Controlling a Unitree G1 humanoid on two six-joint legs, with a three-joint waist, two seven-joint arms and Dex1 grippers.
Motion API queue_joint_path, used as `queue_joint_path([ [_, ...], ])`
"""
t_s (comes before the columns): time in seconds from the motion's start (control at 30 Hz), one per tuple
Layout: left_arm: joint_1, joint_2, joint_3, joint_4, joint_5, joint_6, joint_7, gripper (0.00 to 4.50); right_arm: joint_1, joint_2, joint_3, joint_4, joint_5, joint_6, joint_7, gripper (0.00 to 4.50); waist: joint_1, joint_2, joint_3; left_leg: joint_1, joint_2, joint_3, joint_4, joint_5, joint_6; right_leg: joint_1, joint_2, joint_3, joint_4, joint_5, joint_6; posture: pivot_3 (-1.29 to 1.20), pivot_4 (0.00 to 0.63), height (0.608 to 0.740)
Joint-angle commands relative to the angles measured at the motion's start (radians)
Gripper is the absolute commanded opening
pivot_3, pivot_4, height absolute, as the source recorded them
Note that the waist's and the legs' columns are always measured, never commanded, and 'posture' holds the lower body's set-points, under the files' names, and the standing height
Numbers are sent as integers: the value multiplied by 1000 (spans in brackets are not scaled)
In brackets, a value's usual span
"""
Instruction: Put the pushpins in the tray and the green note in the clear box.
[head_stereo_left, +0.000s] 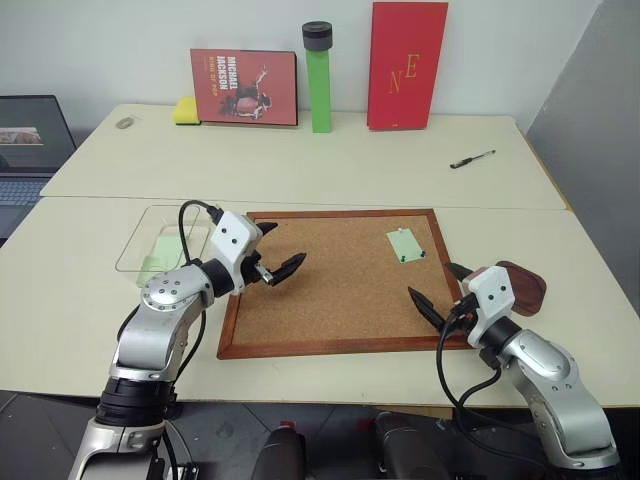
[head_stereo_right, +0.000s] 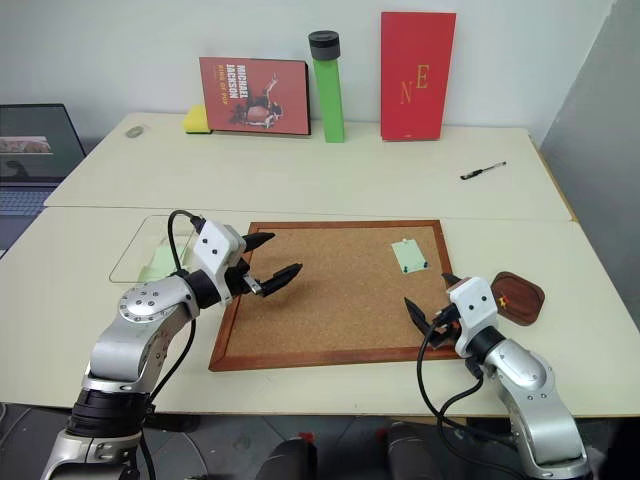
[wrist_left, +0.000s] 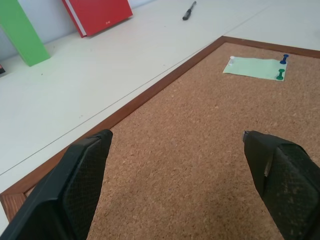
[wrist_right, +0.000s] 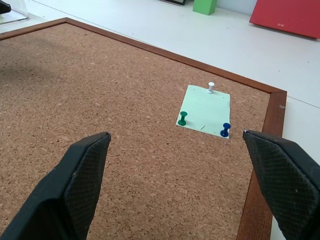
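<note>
Fingers on both arms are spread wide with nothing between them; from the head camera the left gripper (head_stereo_left: 277, 255) hangs over the left part of the corkboard (head_stereo_left: 340, 300), the right gripper (head_stereo_left: 437, 292) over its lower right corner. Green note (head_stereo_left: 404, 244) is pinned near the board's upper right corner; the clear box (head_stereo_left: 140, 252) sits on the surface (head_stereo_left: 300, 170) just left of the board, with something pale green lying inside; the tray (head_stereo_right: 518, 297) rests just off the board's right edge, beside the right arm. Further back there's a pen (head_stereo_left: 472, 159), a tall green cylinder (head_stereo_left: 319, 80), a red book (head_stereo_left: 408, 65) and a laptop (head_stereo_left: 30, 140) at the left edge.

Left wrist view: black fingers (wrist_left: 65, 190) wide apart over bare cork; note sits ahead, well apart.

Right wrist view: fingers (wrist_right: 75, 185) wide again; note lies flat on the cork between them but ahead, held by three pushpins (wrist_right: 183, 118): one white, one green, one blue.
</note>
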Motion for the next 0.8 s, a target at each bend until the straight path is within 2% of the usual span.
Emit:
queue_joint_path([
  [0.03,1,-2,19,-45,-6,-41,6,4450,-7,-10,-5,-37,0,-18,1,4500,0,0,0,0,0,0,0,0,0,0,0,0,0,0,0,0,150,740],
  [0.23,-17,22,-1,-37,5,-32,-22,4450,0,-12,4,-40,-7,-24,0,4500,0,0,0,0,0,0,0,0,0,0,0,0,0,0,0,0,150,740],
  [0.47,-68,-1,-7,-19,-41,5,-57,4450,11,-8,17,-49,-17,-28,-7,4500,0,0,0,0,0,0,0,0,0,0,0,0,0,0,0,0,150,740],
  [0.8,-106,0,-53,2,-34,8,-104,4450,36,1,31,-76,-29,-25,-20,4500,0,0,0,0,0,0,0,0,0,0,0,0,0,0,0,0,150,740],
])
